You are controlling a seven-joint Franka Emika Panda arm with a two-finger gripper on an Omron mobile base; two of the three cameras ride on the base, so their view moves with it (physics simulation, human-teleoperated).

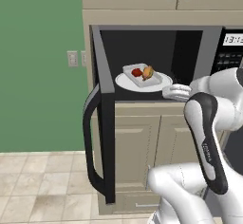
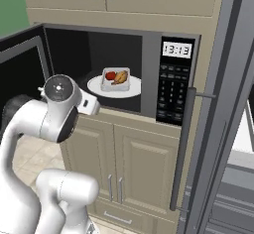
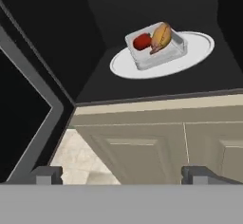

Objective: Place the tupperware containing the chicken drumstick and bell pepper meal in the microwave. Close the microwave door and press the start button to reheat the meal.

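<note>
The tupperware is a shallow light-grey tray resting on the round white turntable plate inside the black microwave. In it lie the red bell pepper and, beside it, the tan chicken drumstick. The microwave door is swung wide open to the left. My gripper hangs open and holds nothing, just outside the microwave's front edge, below and in front of the tray.
The door's long bar handle runs upright along its outer face. Beige cabinet doors sit below the microwave. At the right stands a tall steel appliance with a vertical handle. The keypad and clock are right of the cavity.
</note>
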